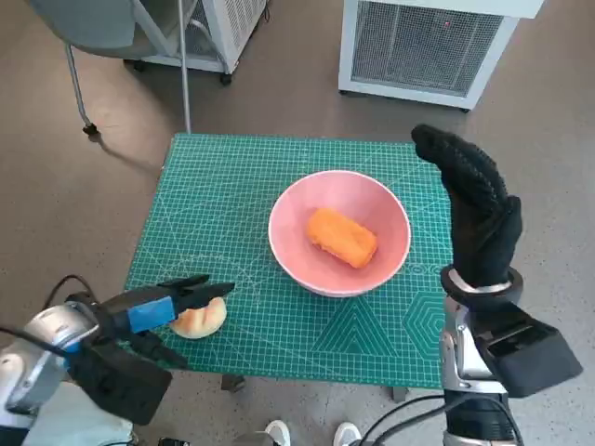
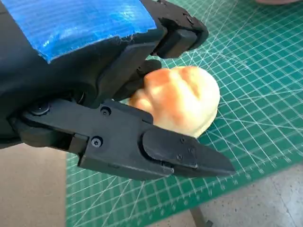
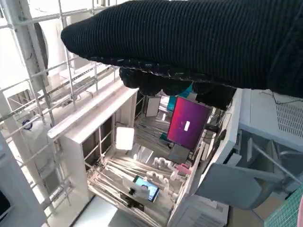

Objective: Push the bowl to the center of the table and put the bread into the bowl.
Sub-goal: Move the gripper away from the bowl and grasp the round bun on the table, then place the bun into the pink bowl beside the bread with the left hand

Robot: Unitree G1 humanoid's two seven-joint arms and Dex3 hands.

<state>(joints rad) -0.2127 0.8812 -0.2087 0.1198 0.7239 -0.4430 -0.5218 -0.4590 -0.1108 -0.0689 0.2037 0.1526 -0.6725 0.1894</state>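
Black fingers [image 2: 156, 151] of the left hand [image 1: 153, 311] are set around the bread [image 2: 182, 101], a pale bun browned on top, which lies on the green mat [image 1: 232, 195] near the table's front left corner. One finger is seen on each side of the bun, but the bun is not squeezed yet. The pink bowl [image 1: 390, 265] is already sat near the middle of the table, and an orange piece of food [image 1: 342, 236] is seen inside it. The right hand [image 1: 474, 209], in its black glove, is held up over the table's right edge with nothing in it and its fingers bent. For this step to be done well, the bun should likely be gripped softly so it is not squashed, lifted well clear of the mat, carried over the bowl's rim, and let go low so that it does not bounce out. No brand, label or words can be read; only white grid lines are printed on the mat.
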